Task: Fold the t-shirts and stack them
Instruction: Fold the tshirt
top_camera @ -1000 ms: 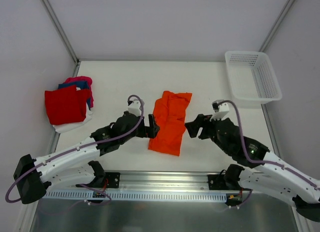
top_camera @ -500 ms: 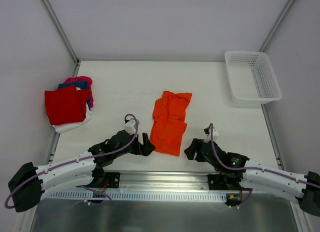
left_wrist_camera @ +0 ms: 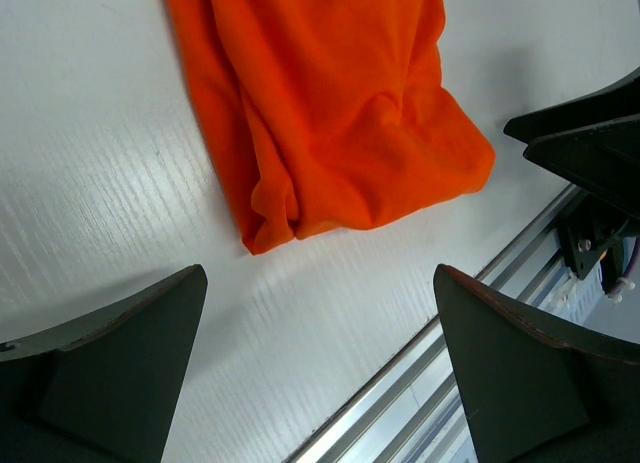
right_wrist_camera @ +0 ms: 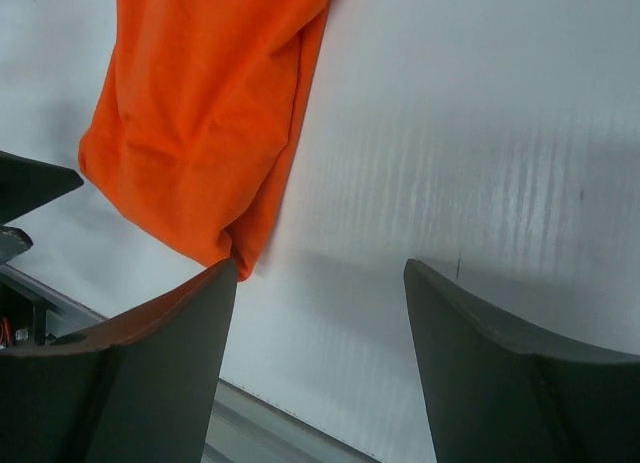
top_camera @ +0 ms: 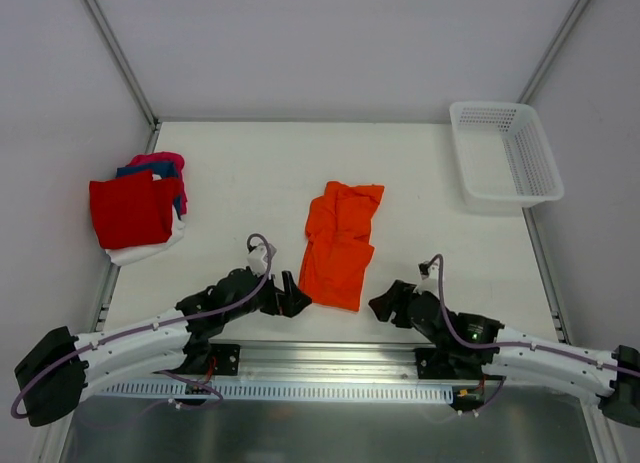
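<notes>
Counter (top_camera: 250, 153): white, carries all items noted below.

White mesh basket (top_camera: 487, 106): well apart from the orange t-shirt (top_camera: 338, 245), to its far right, at the counter's back corner.

Orange t-shirt: folded to a long, narrow shape, lying flat near the middle of the counter with its near end toward the arm bases. The cloth is creased and its edges are uneven.

Stack of t-shirts: well to the left of the orange t-shirt. A red t-shirt (top_camera: 132, 210) is on top, with blue (top_camera: 140, 169), magenta-pink (top_camera: 160, 161) and white (top_camera: 140, 251) cloth showing beneath.

Left hand (top_camera: 293, 295): low over the counter, just beside the orange t-shirt's near left corner. Its jaws are spread fully and hold nothing.

Right hand (top_camera: 383, 305): near the orange t-shirt's near right corner. Its jaws are parted and hold nothing. In the right wrist view one finger (right_wrist_camera: 150, 373) sits close by that corner; contact cannot be confirmed.
</notes>
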{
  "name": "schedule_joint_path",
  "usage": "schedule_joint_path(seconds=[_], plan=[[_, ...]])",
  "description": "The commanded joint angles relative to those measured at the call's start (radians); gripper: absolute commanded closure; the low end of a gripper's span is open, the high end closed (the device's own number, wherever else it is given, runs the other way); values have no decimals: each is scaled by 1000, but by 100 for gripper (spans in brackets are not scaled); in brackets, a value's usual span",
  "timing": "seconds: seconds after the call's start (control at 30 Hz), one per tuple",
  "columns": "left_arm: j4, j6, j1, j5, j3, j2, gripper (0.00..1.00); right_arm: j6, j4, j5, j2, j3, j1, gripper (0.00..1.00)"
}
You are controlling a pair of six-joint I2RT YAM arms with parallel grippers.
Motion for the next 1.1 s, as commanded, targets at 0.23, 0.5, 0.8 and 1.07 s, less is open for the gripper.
schedule_joint_path(seconds=[0.23,0.5,0.8,1.07], plan=[[155,-52,-5,68,-74,51,1,144,225,106,279,-21,112,28],[203,-57,-5,78,-83,56,1,133,337,102,447,38,130,27],[295,-66,-2,102,-85,103,1,133,375,100,516,71,147,27],[378,-72,1,145,-66,213,1,138,397,100,539,76,153,26]])
